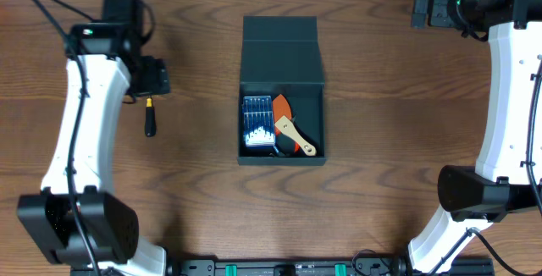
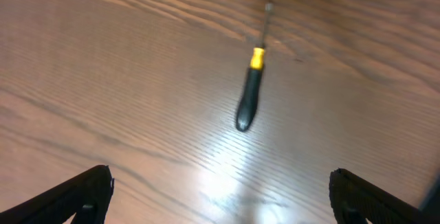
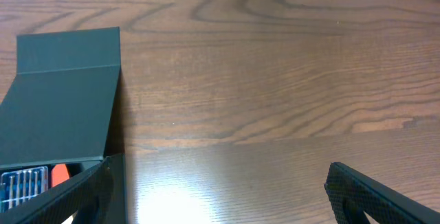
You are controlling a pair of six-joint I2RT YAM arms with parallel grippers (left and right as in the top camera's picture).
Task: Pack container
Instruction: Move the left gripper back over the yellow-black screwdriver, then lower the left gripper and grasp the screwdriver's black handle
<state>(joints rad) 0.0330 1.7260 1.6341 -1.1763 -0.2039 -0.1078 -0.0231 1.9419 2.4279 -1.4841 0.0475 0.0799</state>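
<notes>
I see the container (image 1: 282, 153) mid-table, its mouth open from above, with the lid (image 1: 279, 52) thrown back on the far side, where it bars a low approach. Inside, the blue case of bits (image 1: 257, 124) takes the left part. An orange tool (image 1: 281, 107) and a wooden-handled tool (image 1: 296, 136) lie slantwise beside it, leaving a bare strip along the right wall. Left of the box, the screwdriver (image 2: 250, 93) lies alone on the table (image 1: 381, 140), free on all sides, beyond my left gripper's (image 2: 220, 179) spread fingers. My right gripper (image 3: 221, 172), fingers also apart, has only bare wood between it and the box.
</notes>
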